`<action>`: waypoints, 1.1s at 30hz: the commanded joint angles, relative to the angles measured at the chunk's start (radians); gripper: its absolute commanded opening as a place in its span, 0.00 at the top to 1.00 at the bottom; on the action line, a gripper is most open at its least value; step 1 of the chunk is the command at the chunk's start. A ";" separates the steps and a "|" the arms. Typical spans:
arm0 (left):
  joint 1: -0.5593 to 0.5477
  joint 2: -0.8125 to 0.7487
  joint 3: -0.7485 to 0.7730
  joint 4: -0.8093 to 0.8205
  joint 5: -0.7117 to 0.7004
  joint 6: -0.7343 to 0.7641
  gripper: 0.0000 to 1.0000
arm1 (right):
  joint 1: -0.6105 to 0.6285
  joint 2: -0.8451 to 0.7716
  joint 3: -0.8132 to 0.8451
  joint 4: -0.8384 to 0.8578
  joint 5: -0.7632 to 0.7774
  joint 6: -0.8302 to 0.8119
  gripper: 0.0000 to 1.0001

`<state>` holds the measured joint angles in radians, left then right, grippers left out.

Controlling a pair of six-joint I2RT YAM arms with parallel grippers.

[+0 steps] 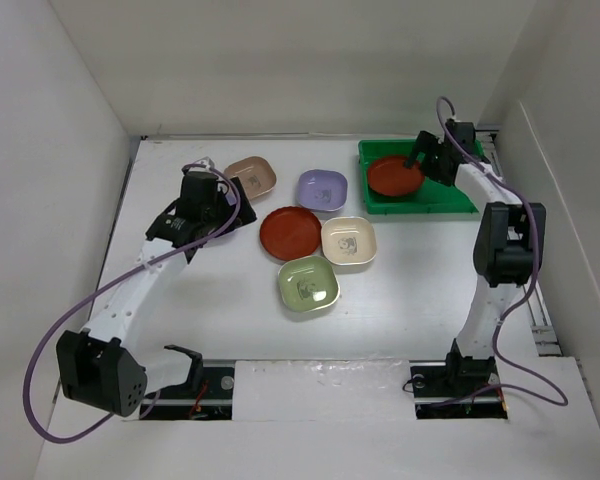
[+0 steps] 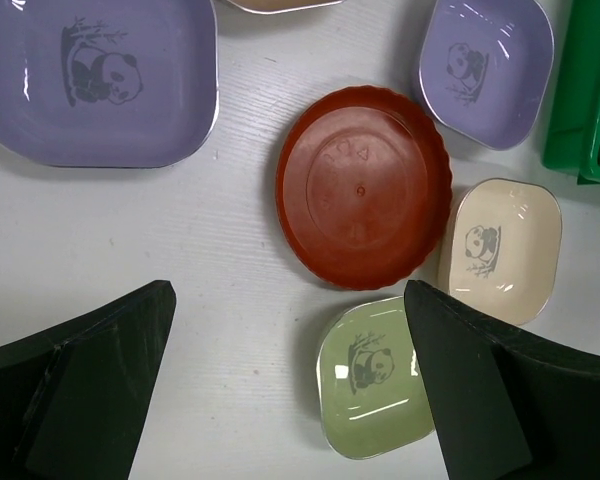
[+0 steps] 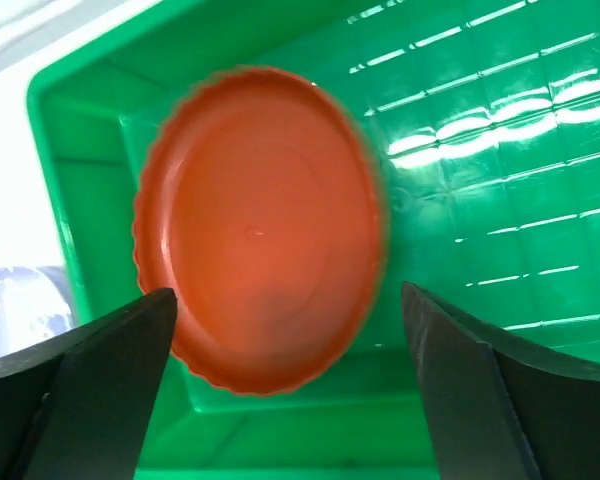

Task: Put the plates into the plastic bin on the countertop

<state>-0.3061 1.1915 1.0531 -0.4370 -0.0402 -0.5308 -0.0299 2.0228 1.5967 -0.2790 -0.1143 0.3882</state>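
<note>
The leftmost lilac plate (image 2: 100, 80) lies just ahead of the spread left pincer (image 2: 288, 300), the nearer arm. The right pincer (image 3: 288, 300), spread, overhangs the binned red plate (image 3: 260, 230).

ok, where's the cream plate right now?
Top view, centre of the countertop: the cream plate sits just right of the loose red plate, pale green plate at its near-left.

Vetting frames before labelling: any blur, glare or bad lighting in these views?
Right wrist: the red plate in the green bin has smeared edges, likely motion blur; glare streaks cross the bin's ribbed floor. Left wrist: sharp, small highlights on the upper-left lilac plate. Top external: even light, soft shadows.
</note>
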 commanded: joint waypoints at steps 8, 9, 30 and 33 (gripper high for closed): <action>-0.001 0.063 -0.022 0.006 0.002 -0.004 0.00 | 0.300 -0.197 0.025 -0.049 0.065 -0.224 0.00; -0.001 0.063 -0.022 0.006 0.002 -0.005 0.00 | 0.333 -0.197 0.025 -0.049 0.053 -0.276 0.00; -0.157 0.410 -0.010 0.087 -0.081 -0.186 0.05 | 0.683 -0.404 -0.141 -0.052 0.116 -0.275 0.06; -0.157 0.473 -0.010 0.103 -0.107 -0.205 0.13 | 0.683 -0.511 -0.199 -0.052 0.140 -0.266 0.06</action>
<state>-0.4740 1.6375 1.0153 -0.3542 -0.0841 -0.6899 0.6598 1.6249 1.4303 -0.3607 -0.0223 0.1085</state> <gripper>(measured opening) 0.880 0.938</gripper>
